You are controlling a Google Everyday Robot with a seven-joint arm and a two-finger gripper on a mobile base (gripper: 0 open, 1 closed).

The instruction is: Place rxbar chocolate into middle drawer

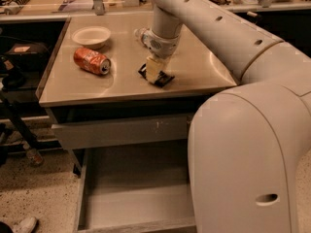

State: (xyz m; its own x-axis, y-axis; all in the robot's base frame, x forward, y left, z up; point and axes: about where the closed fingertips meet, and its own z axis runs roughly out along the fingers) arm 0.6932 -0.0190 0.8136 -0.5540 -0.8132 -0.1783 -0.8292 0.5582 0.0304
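The rxbar chocolate (164, 78) is a small flat black bar lying on the steel table top (204, 67), near its front edge. My gripper (154, 73) points straight down and sits right on the bar's middle, so the bar's black ends stick out on both sides. The middle drawer (81, 198) stands pulled open below the table, with its grey floor bare.
A crushed red can (92, 61) lies left of the gripper, and a white bowl (91, 35) sits behind it. A clear bottle (140, 34) lies behind my wrist. The shut upper drawer front (121, 130) is above the open drawer. My arm's large body (248, 154) fills the right side.
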